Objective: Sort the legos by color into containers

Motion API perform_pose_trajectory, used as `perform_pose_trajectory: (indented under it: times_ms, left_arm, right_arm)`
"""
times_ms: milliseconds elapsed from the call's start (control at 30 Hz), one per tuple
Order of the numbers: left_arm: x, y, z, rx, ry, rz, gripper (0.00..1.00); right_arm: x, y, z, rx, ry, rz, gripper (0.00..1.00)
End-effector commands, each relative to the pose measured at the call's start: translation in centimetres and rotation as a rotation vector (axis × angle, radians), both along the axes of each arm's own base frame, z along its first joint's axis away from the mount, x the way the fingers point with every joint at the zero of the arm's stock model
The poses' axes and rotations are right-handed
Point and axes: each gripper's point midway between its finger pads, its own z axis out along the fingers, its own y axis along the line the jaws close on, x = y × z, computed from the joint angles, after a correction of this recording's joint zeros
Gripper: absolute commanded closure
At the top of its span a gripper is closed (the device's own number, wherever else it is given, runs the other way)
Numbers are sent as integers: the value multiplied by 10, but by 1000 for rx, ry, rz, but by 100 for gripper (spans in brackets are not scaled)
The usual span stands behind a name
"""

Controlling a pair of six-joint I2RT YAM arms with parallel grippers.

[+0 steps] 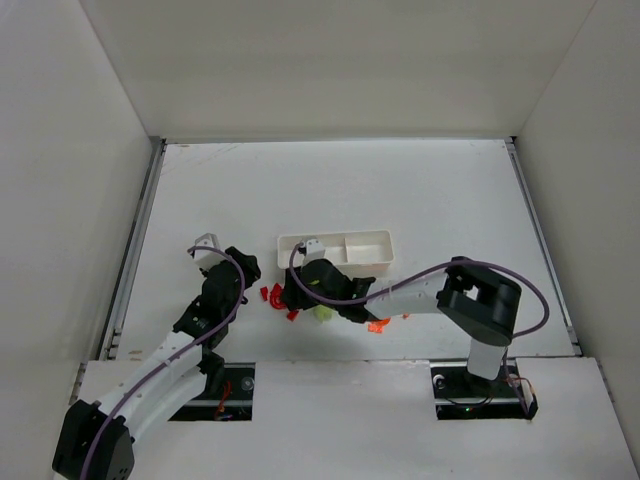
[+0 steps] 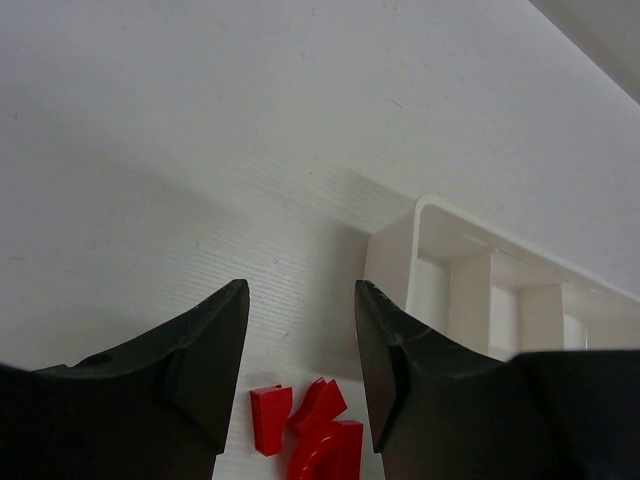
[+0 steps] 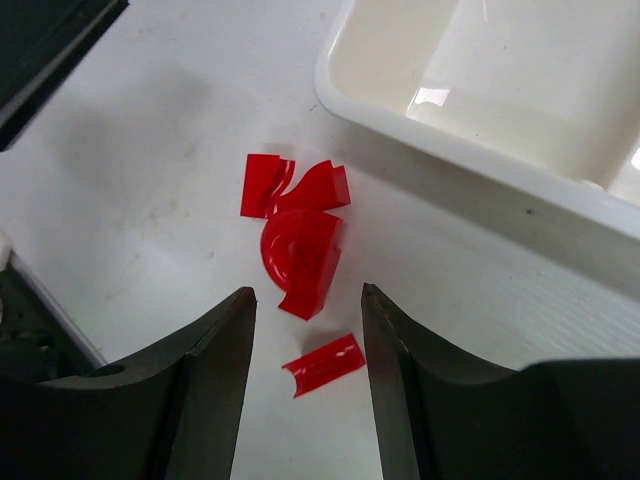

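A small red lego (image 3: pixel 322 364) is lying flat on the white surface (image 3: pixel 150 150), its long axis running crosswise between the right gripper's (image 3: pixel 308 300) parted, empty jaws. It is sitting just beside a cluster of red legos (image 3: pixel 297 240) near the white tray (image 3: pixel 500 170). The left gripper (image 2: pixel 300 300) is hovering to the left of that cluster, also parted and empty.

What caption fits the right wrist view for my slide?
Open right gripper poised over red bricks beside the white tray.
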Motion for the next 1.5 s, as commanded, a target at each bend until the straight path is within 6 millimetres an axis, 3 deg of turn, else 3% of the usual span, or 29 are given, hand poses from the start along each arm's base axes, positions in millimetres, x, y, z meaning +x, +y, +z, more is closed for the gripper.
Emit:
perform_pose_trajectory:
  times_ms: [0,400,600,700,933,1033,1233,1333,1467]
  left_arm:
    - [3,-2,9,-12,-42,-5,56]
    - [4,-6,10,-13,-41,-21,56]
    - [3,-4,9,-13,-42,-15,56]
    - [3,-2,9,-10,-47,-4,56]
    - [3,2,8,-10,-42,8,56]
    - [3,-2,11,-18,-50,-8,54]
    - [3,-6,10,-23,-45,-20,54]
    - [4,-5,7,-14,-41,-15,54]
    - [3,-11,10,-16,-49,-36,54]
  right_arm:
    - [12,23,19,37,-57,9,47]
    - [14,27,-22,-51,-15,8,50]
    - [10,27,-23,-39,-12,7,70]
    - [9,25,-12,-14,-13,1,75]
    - [-2,6,45,79,-72,0,76]
    - [-4,-14,64,108,-98,-10,76]
    - [60,-108,90,109,-177,-226,76]
    - [89,-151,88,71,-193,-350,76]
    - [117,-197,69,-45,-205,-498,75]
